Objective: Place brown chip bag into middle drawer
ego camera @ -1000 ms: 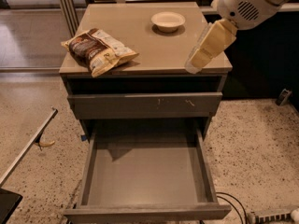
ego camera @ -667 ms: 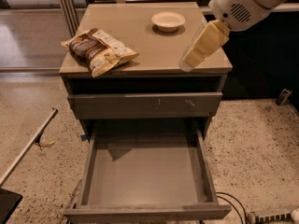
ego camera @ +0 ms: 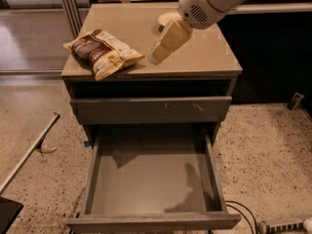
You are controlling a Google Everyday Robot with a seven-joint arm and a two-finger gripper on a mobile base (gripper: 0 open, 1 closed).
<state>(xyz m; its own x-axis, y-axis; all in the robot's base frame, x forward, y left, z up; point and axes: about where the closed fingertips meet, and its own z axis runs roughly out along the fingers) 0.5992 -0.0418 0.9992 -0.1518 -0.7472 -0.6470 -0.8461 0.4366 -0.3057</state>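
The brown chip bag [ego camera: 101, 52] lies on the left part of the tan cabinet top [ego camera: 209, 52], tilted, dark brown centre with tan-yellow ends. My gripper [ego camera: 155, 57], cream-coloured on a white arm [ego camera: 204, 1], hangs over the cabinet top just right of the bag, pointing down-left, apart from it. The middle drawer [ego camera: 146, 184] is pulled wide open below, its grey floor bare. The arm's shadow falls on that floor.
A small cream bowl [ego camera: 165, 18] sits at the back of the top, partly hidden by my gripper. A shut grey drawer front with whitish scuffs [ego camera: 151, 110] is above the open drawer. A slanted metal bar [ego camera: 27, 152] stands left; cables [ego camera: 246, 213] lie at the lower right.
My gripper has moved left across the cabinet top, from its right edge to just beside the chip bag. The bag, bowl and drawer have not moved.
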